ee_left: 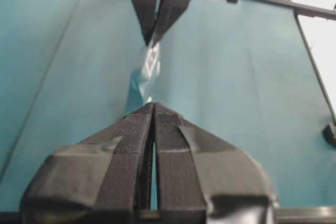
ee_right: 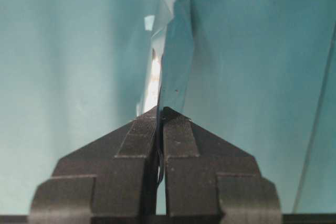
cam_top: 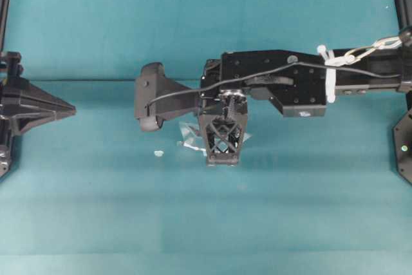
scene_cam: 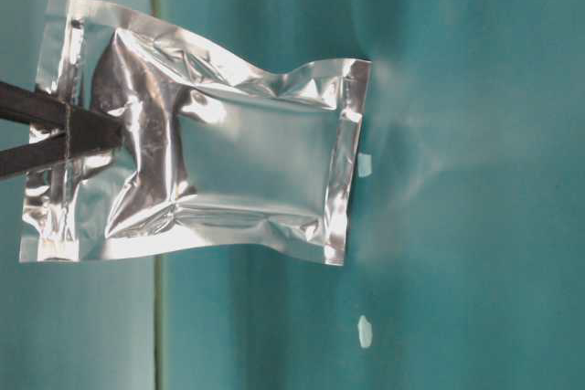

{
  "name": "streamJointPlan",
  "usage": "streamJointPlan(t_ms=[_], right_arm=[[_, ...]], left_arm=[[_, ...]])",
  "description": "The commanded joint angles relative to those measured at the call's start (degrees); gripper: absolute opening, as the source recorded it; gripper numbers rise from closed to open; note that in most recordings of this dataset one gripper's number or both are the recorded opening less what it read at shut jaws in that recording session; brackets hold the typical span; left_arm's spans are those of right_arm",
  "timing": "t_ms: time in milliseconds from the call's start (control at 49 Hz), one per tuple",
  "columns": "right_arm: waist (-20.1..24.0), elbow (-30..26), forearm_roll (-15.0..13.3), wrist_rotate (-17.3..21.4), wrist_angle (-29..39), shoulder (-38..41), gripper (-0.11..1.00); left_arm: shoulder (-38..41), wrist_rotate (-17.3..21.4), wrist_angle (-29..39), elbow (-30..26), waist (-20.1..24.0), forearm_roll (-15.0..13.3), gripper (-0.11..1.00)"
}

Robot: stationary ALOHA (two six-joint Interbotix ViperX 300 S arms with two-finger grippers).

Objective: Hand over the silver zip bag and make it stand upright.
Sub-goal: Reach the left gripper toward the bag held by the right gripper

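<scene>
Pinching the silver zip bag (scene_cam: 219,143) at one edge, the right fingers (ee_right: 159,113) are pressed together with only the thin foil between them. In the right wrist view the bag goes straight out from the tips, seen edge-on, with its crinkled surface shining. In the table-level view the dark tips hold the bag at the side with the sealed strip, and the rest of the bag extends from them toward the teal counter (scene_cam: 475,61); its far edge is very near the surface, but I cannot tell if it touches. Two tiny white scraps (scene_cam: 365,332) lie on the counter just beyond that far edge.

The left fingers (ee_left: 153,109) are closed fully and hold nothing. They point toward the bag, which is in front of their tips, well apart from them. In the overhead view the right arm (cam_top: 290,75) reaches over the middle of the counter, and the left fingers stay at the left edge.
</scene>
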Motion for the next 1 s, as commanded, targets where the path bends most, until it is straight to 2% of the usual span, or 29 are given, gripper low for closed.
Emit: streamJointPlan(t_ms=[0,245,327,429,592,673,714,796,980], right_arm=[[0.5,-0.7,-0.5,-1.3,-0.3,-0.4,0.01],[1.1,-0.7,-3.2,-3.2,-1.4,-0.4,0.01],[1.3,-0.7,-3.2,-4.0,-2.7,-0.4,0.01],[1.8,-0.7,-3.2,-5.4,-3.8,-0.4,0.01],[2.3,0.4,-3.2,-8.9,-4.6,-0.5,0.01],[2.5,1.2,-3.3,-9.7,-5.0,-0.9,0.01],[2.4,1.6,-3.3,-9.7,-5.4,-1.1,0.01],[2.5,2.2,-3.3,-9.5,-6.1,-1.5,0.01],[2.5,2.8,-3.2,-9.8,-8.0,-1.6,0.01]], left_arm=[[0.4,0.0,-1.0,-0.4,0.1,0.2,0.0],[2.4,-0.4,-3.7,0.5,0.1,0.2,0.0],[3.8,-1.1,-4.9,0.8,0.1,0.2,0.08],[5.9,-2.1,-6.7,1.1,0.2,0.2,0.31],[10.6,-2.8,-10.1,1.6,0.1,0.2,0.8],[13.8,-2.7,-11.9,2.1,0.2,0.2,0.96],[15.8,-2.5,-12.7,2.4,0.2,0.2,0.98],[20.3,-2.1,-15.7,2.5,0.3,0.2,0.95],[32.9,-1.3,-28.2,1.7,1.0,0.2,0.96]])
